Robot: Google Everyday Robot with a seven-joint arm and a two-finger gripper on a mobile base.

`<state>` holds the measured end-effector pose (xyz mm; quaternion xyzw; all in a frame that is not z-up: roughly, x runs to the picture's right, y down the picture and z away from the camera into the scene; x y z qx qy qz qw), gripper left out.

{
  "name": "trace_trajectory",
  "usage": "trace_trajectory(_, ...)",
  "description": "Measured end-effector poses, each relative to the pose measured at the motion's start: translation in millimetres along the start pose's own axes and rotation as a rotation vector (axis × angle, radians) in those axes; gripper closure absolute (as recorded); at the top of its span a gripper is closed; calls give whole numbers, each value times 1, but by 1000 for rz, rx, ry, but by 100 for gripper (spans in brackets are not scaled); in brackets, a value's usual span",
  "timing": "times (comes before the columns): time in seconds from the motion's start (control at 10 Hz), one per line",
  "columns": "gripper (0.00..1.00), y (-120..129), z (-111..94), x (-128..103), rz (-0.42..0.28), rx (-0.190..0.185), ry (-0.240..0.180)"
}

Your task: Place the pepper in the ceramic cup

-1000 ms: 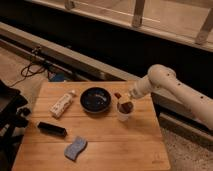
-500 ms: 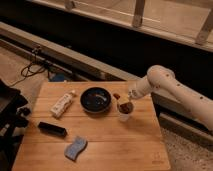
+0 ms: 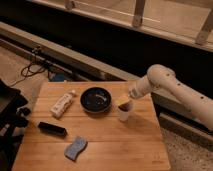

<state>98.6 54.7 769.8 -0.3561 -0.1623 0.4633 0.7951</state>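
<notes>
A small blue-grey sponge point(image 3: 75, 148) is seen nearest the camera on the pale wooden table point(image 3: 115, 145), well to the left of and below the claw. A flat black rectangular block point(image 3: 52, 128) lies further left, and beyond it a white tube-shaped bottle point(image 3: 62, 104) is laid tilted. A wide, shallow dark round bowl point(image 3: 95, 99) sits just to the left of the claw. Directly under the claw stands the small whitish ceramic cup point(image 3: 124, 113), its dark mouth partly covered by the claw.

The gripper point(image 3: 125, 104), at the end of the white tubular arm point(image 3: 172, 90), is held right over the cup's rim. Whether its fingers are parted or closed cannot be told, since they merge with the dark opening. The slim dark red pepper cannot be made out separately; only a dark reddish patch is seen at the cup's mouth beneath the claw.

Compared with half a second ago, the claw is found in nearly the same spot over the cup, and the other things are unmoved, except that the dark red piece that showed left of the claw is gone from there.
</notes>
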Motion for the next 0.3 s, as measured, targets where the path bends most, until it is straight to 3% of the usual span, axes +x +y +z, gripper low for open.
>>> trace_trajectory(0.3,20,8,-18,-17,-13,6,1)
